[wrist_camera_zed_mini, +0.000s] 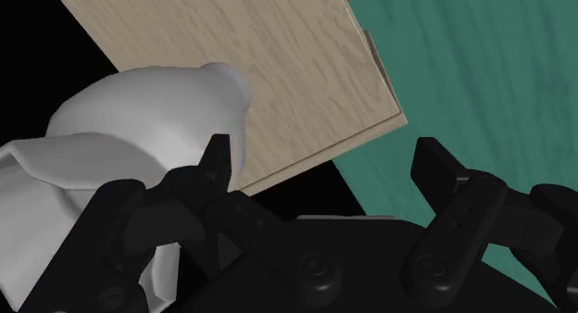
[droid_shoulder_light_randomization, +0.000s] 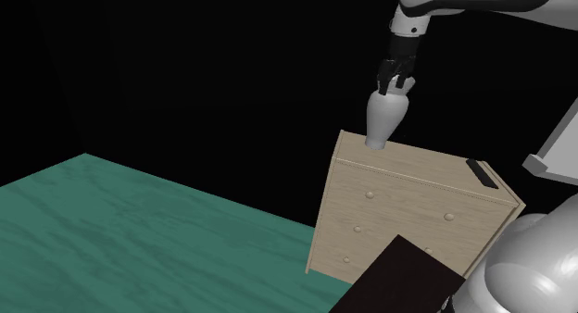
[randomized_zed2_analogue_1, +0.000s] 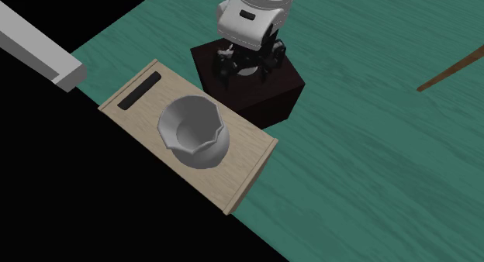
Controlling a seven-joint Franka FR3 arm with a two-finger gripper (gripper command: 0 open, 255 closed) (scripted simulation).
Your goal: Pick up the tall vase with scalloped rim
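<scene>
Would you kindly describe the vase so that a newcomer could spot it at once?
Find the light wooden dresser on the green floor. On its top, right under the tool, stands a pale grey vase. Unlike the flat black bar lying at the top's other end, it is tall and bulging with a scalloped rim.

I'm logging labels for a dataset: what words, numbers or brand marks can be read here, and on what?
None: the vase, the wooden dresser and the black bar on its top carry no readable text.
</scene>
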